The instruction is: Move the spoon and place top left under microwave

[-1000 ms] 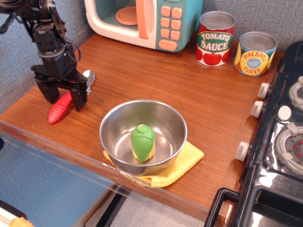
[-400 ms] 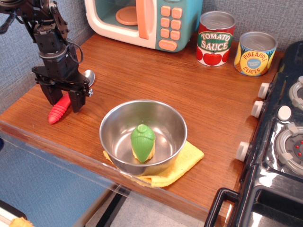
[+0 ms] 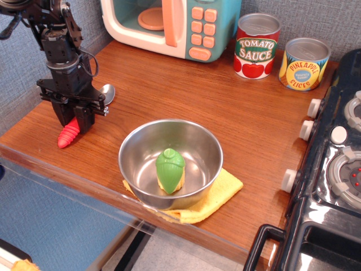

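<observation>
The spoon (image 3: pixel 68 136) lies at the left edge of the wooden counter, its ribbed red handle pointing to the front left and its silver bowl toward the back right. My gripper (image 3: pixel 74 121) stands straight down over the handle, its two black fingers (image 3: pixel 84 117) closed in against the handle's sides. The middle of the handle is hidden behind the fingers. The spoon still rests on the counter. The teal and cream microwave (image 3: pixel 172 25) stands at the back, up and to the right of the gripper, with its orange handle and buttons facing me.
A steel bowl (image 3: pixel 141 152) holding a green and yellow toy sits on a yellow cloth (image 3: pixel 223 195) at the front centre. Tomato sauce can (image 3: pixel 257 45) and pineapple can (image 3: pixel 304 63) stand back right. A black stove (image 3: pixel 335 169) borders the right. The counter's left edge is close to the gripper.
The gripper has stayed low over the spoon's handle and its fingers have closed from wide apart to tight against it. The spoon has shifted slightly.
</observation>
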Controlling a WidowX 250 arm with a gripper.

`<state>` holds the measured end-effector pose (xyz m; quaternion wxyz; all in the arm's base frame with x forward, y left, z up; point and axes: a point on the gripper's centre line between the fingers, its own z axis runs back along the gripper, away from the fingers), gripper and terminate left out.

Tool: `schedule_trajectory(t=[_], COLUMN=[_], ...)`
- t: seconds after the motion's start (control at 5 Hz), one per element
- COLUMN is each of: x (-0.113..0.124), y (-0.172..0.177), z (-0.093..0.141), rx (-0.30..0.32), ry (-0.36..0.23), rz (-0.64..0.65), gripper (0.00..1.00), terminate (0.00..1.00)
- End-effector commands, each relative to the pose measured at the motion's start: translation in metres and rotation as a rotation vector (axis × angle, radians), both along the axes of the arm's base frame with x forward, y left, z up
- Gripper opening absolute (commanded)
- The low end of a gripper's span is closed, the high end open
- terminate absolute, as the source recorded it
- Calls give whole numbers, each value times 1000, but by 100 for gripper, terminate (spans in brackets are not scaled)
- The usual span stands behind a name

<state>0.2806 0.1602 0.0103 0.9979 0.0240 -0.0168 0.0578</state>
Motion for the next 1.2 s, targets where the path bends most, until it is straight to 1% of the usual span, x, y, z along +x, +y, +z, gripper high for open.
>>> schedule_trajectory(t=[0.0,0.2,0.4,0.8,1.0], x=[38,63,76,81,84], y=[-7,5,21,42,54], z=[43,66,61,29,19], rx=[1,50,71,98,97], ry=[-109,-157,-142,-31,3], rz=[-112,-121,-98,-81,-73], gripper=[0,0,0,0,0], terminate=[0,0,0,0,0])
